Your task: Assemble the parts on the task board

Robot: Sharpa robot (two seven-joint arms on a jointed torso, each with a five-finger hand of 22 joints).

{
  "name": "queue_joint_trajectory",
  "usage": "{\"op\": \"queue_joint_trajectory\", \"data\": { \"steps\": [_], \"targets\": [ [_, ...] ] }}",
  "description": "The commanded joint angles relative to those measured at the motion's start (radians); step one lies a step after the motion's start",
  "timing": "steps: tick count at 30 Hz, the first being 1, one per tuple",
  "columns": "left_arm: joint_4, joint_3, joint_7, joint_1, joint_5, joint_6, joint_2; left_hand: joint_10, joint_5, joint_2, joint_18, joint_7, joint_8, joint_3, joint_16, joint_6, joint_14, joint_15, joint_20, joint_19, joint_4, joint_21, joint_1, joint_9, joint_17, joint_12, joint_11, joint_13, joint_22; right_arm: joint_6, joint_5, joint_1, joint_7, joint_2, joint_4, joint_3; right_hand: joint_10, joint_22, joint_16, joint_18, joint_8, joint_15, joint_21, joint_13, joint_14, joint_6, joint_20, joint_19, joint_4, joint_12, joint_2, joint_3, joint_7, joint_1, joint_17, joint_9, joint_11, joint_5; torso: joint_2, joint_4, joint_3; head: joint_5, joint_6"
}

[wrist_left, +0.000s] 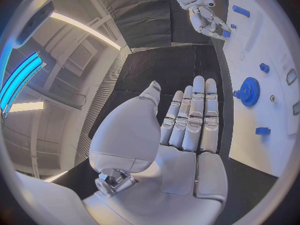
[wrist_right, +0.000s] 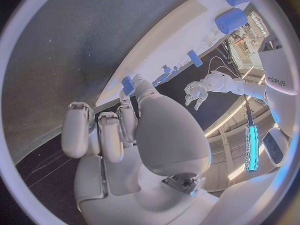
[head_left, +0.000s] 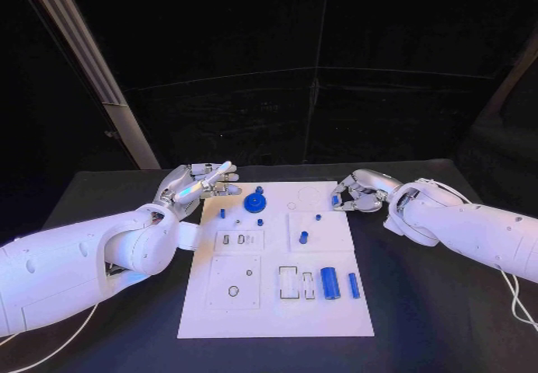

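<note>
Near edge of the task board: a large blue cylinder and a slimmer blue bar lie flat side by side, just beside two upright rectangular slots. They look staged next to the recesses they will likely fill. Left of them, a panel with a small oval hole, nothing in it.

Mid board: a short blue peg and a smaller one stand on the right-hand panel; the left-hand panel carries a row of small dark slots.

Far end: the blue gear sits flat on the board, apparently seated on its post (cannot confirm the post itself). A small blue pin stands just left of it, other small blue studs just behind it and in front of it.

Left hand hovers off the board's far left corner, over the black table. Its wrist view shows the palm flat, fingers straight and together, nothing held. It reads as parked clear, so the board stays unobstructed.

Right hand is at the board's far right edge, fingers curled in, with a small blue part pinched at the fingertips; the right wrist view shows that blue part against the fingertip right at the board's edge. Judgement: it is carrying this piece toward a seat on the far right of the board.
</note>
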Motion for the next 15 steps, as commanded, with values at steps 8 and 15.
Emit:
{"op": "queue_joint_trajectory", "data": {
  "steps": [8,15],
  "targets": [
    [0.001,0.001,-0.002,0.001,-0.004,0.017,-0.001,-0.001,0.002,0.008,0.007,-0.002,-0.004,-0.001,-0.003,0.0,-0.001,0.006,0.0,0.005,-0.006,-0.003,-0.001,0.0,0.001,-0.006,-0.004,0.0,-0.001,0.017,-0.005,0.001,0.009,0.011,-0.005,0.001,0.001,0.005,0.003,-0.009,0.004,-0.006,0.004,0.047,0.091,0.01,-0.006,0.003,-0.001,0.003,0.01,0.01,-0.002,0.004,0.202,0.001,-0.008,-0.008,0.0,0.0004,0.0003,0.0,-0.003],
    [0.0,0.001,-0.004,0.001,-0.004,0.018,0.0,-0.001,0.002,0.008,0.007,-0.002,-0.004,-0.001,-0.004,0.0,-0.001,0.006,0.0,0.006,-0.007,-0.004,-0.001,0.0,0.001,-0.006,-0.004,0.0,-0.001,0.02,-0.005,0.001,0.002,0.013,-0.007,0.001,0.01,0.022,0.011,-0.012,0.009,-0.009,0.012,0.056,0.095,0.026,-0.009,0.01,-0.003,0.013,0.016,0.018,-0.007,0.0,0.219,0.002,-0.012,-0.011,0.0,0.0003,0.0011,0.0,-0.003]
  ]
}}
